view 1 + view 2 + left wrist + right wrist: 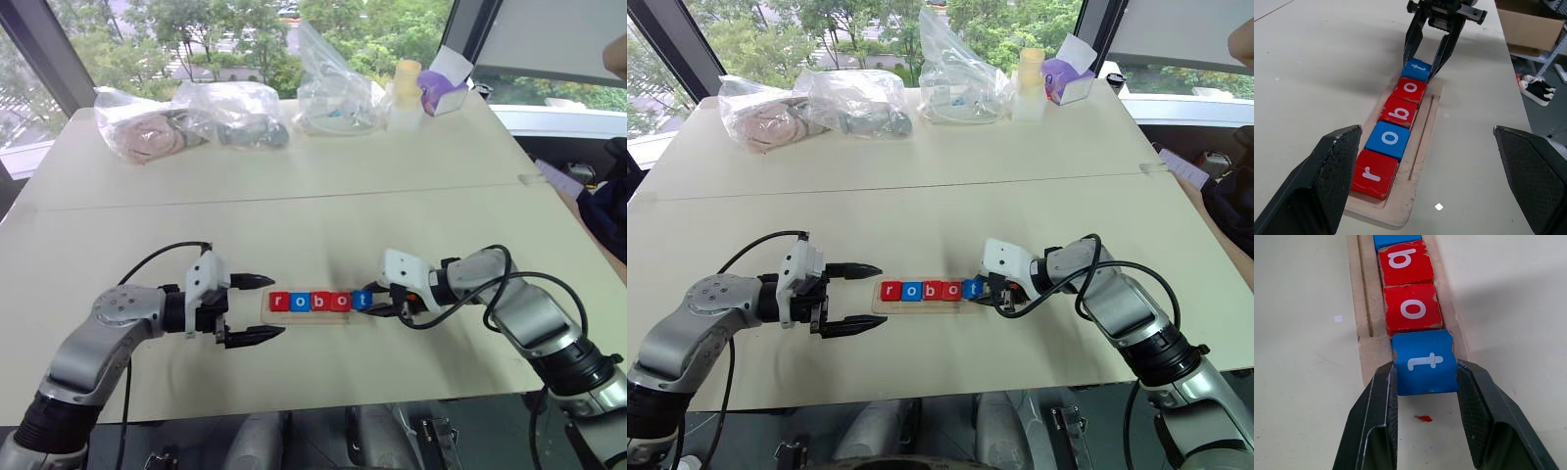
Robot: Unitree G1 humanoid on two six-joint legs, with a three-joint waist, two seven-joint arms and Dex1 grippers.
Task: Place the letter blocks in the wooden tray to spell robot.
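Tray [1364, 340] end behind gripped t block [1424, 362]

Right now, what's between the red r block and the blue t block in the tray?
Between the red r block and the blue t block: blue o, red b, red o, seen in the left wrist view.

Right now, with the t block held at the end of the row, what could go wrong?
1. The right gripper is shut on the t block, at the end of the wooden tray. Pulling back before the jaws open could drag it out.
2. The b block sits slightly askew; a push along the row may skew it further.
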